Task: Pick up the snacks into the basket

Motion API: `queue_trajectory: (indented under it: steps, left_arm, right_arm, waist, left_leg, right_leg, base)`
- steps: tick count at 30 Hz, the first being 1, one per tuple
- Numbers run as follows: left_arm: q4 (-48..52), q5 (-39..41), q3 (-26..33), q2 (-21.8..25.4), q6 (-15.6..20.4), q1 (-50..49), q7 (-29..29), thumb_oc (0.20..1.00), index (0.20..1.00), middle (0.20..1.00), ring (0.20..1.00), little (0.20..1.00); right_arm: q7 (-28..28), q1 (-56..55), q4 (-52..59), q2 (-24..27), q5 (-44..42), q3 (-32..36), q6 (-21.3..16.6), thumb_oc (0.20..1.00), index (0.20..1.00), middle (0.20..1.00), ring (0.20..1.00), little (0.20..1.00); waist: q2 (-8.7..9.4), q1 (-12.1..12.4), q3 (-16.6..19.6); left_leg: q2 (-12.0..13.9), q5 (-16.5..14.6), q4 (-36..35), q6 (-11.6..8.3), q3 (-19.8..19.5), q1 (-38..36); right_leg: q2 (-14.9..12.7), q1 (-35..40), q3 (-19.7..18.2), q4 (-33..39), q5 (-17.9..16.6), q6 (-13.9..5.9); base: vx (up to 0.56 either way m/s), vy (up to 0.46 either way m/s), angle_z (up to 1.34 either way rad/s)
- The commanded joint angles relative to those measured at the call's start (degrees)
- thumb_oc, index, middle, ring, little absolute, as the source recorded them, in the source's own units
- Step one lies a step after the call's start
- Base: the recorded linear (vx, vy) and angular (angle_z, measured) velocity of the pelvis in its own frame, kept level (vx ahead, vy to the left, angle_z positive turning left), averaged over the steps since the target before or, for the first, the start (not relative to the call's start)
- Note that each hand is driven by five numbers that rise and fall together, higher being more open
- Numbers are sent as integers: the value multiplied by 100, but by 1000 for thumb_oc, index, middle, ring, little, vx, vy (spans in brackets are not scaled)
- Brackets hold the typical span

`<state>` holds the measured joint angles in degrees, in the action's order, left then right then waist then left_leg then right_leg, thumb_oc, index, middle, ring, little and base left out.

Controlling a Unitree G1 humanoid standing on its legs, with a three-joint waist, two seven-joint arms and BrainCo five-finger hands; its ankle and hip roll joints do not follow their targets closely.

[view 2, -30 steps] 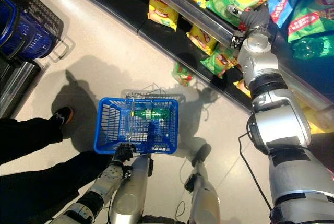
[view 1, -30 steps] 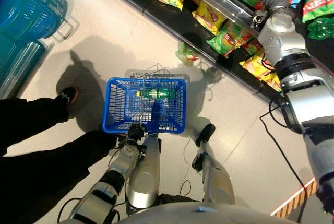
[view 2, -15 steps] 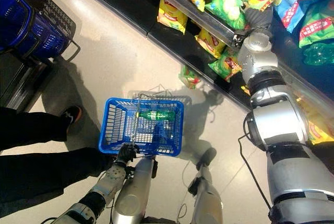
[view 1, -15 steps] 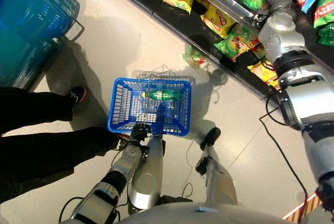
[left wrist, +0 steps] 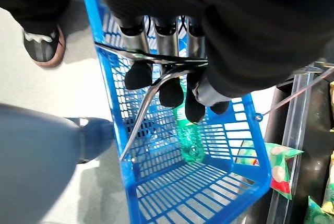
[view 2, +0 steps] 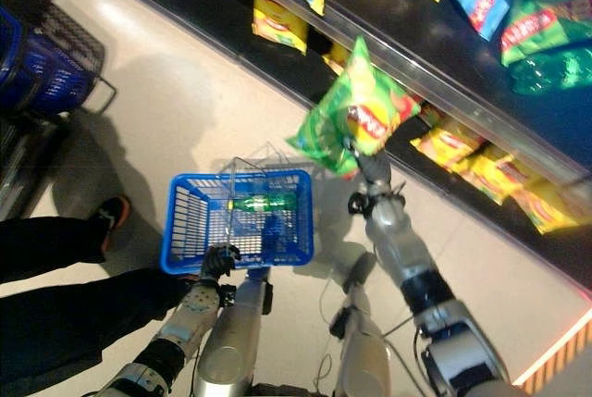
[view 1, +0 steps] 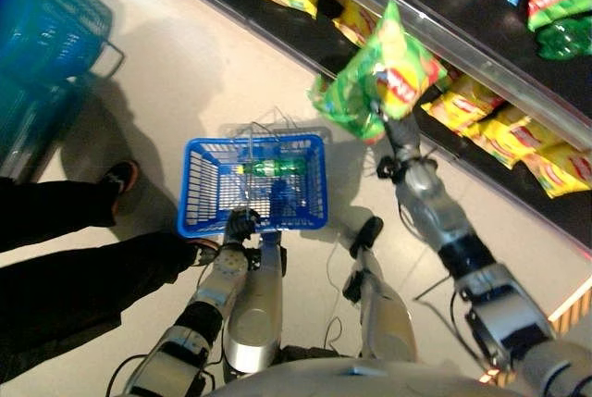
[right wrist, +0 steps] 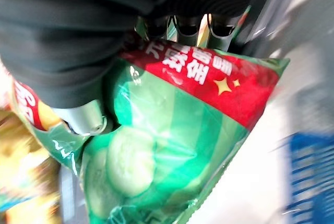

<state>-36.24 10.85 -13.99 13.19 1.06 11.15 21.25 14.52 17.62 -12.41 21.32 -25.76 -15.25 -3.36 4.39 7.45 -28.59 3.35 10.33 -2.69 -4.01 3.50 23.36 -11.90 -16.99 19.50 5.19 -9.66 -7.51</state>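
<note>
Shop aisle, pale floor (view 1: 185, 73); shelf (view 1: 481, 45) with yellow and green snack bags runs along its far edge. You've got the right hand (view 1: 396, 134) raised in front of the shelf, clamped on a green bag (view 1: 379, 78). Right wrist view confirms it: fingers (right wrist: 182, 25) hooked over the bag's red top edge, thumb pressing the front. Bag is up in the air, past the right edge of the basket (view 1: 208, 221), not in it.

Left hand (view 1: 240, 227) sits at the basket's near edge, fingers curled round the wire handle (left wrist: 156, 72). Basket is blue, one green bottle (view 1: 273, 168) lying inside near its far wall. A second wire handle lies past the far rim.

Another green bag (left wrist: 279, 169) shows in the left wrist view just outside the basket, against the shelf base.

Stack of blue baskets (view 1: 46, 36) at the floor's far left corner. A person's dark-trousered legs (view 1: 65, 258) and a shoe (view 1: 118, 178) are just left of the basket.
</note>
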Motion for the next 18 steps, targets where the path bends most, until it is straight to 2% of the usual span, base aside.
queue_trajectory:
  steps: [1,5,6,9,13,18]
  left_arm:
    - [958,-8,492,249,387,-453,130,200,200,200,200,200]
    - [1392,31,726,384,468,-600,124,200,200,200,200,200]
    - [1775,49,831,458,533,-696,127,200,200,200,200,200]
    - [2394,35,883,568,641,-846,106,200,200,200,200,200]
    - [2940,108,652,616,735,-871,25,200,200,200,200,200]
    - [3383,275,48,604,813,-688,-151,200,200,200,200,200]
  right_arm:
    - [-788,-409,1247,477,582,381,-361,200,200,200,200,200]
    - [-1088,-978,1534,579,1049,263,-291,200,200,200,200,200]
    - [-1270,-1200,1424,573,1245,133,-233,200,200,200,200,200]
    - [-1119,-1126,824,391,1892,-188,-53,200,200,200,200,200]
    - [-697,-307,-613,-178,2307,-672,163,200,200,200,200,200]
    - [-368,1240,-2342,-960,2210,-1282,295,200,200,200,200,200]
  waist:
    - [39,-110,-120]
    - [93,-216,-120]
    - [110,-257,-120]
    - [69,-240,-120]
    - [-76,-82,-120]
    - [-249,212,-120]
  left_leg:
    - [-223,-245,-152,24,256,-254]
    - [-198,-248,-143,22,330,-217]
    - [-192,-248,-142,22,343,-193]
    - [-181,-235,-146,20,335,-159]
    - [-183,-203,-175,25,277,-61]
    - [-191,-163,-186,21,170,109]
  right_leg:
    - [-269,5,-198,-307,-106,-437]
    - [-250,-83,-243,-309,-126,-440]
    - [-246,-114,-249,-309,-139,-444]
    - [-250,-152,-232,-311,-143,-446]
    - [-259,-241,-191,-291,-176,-440]
    - [-288,-383,-96,-319,-202,-432]
  base:
    - [-38,-15,-26]
    - [-27,-25,-18]
    - [-37,-58,-20]
    - [-27,-41,-11]
    - [-21,-25,-1]
    - [-17,-24,6]
